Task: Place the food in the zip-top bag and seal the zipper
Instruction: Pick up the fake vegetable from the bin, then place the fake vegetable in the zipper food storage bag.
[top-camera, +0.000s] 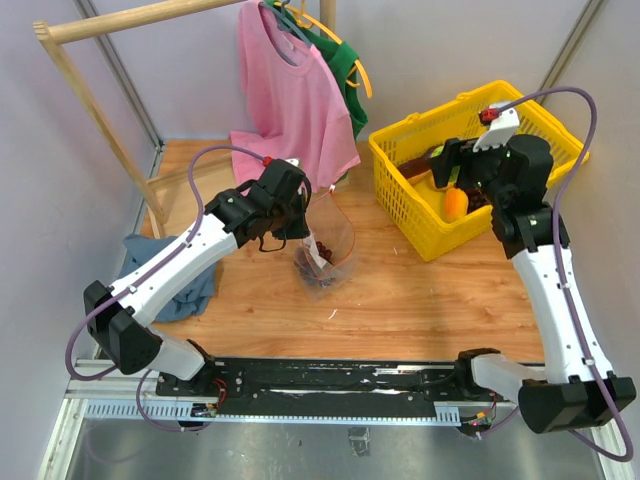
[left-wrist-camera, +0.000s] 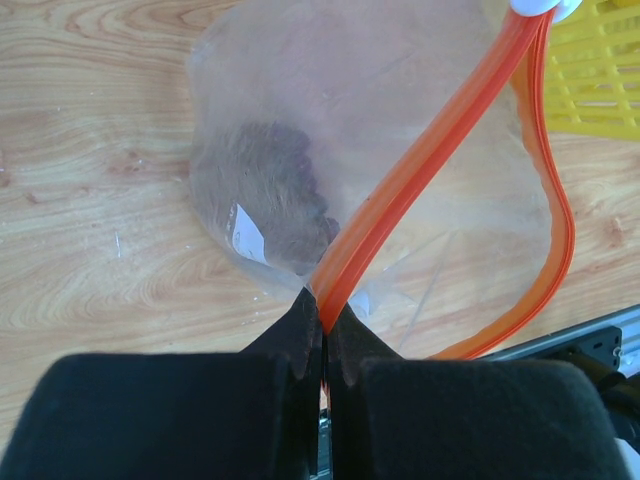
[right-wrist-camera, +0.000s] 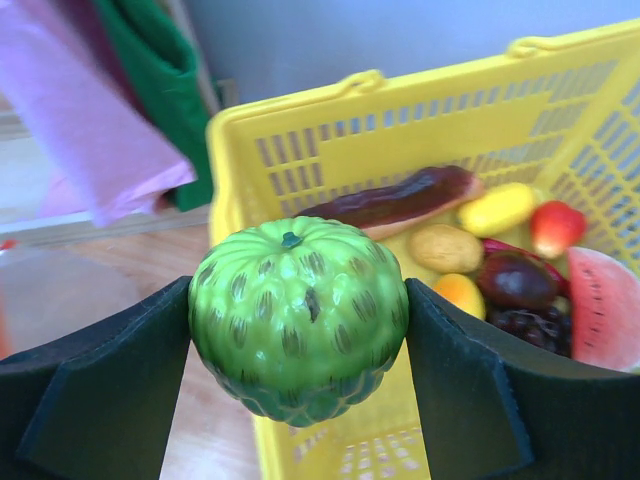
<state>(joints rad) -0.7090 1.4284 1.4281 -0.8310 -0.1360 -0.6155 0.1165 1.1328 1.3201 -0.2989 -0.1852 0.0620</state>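
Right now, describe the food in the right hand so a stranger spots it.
Find the yellow basket on the right of the table. By it, the right hand grips a round fruit. Nothing in the basket is green, scaly and dark-flecked.

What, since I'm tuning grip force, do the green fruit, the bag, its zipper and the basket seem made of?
The green fruit looks like hard moulded plastic: glossy highlights, painted scales. The bag: thin clear film, see-through, creased. The zipper: smooth opaque orange plastic, flexing in a curve. The basket: probably rigid yellow plastic, with slotted moulded walls.
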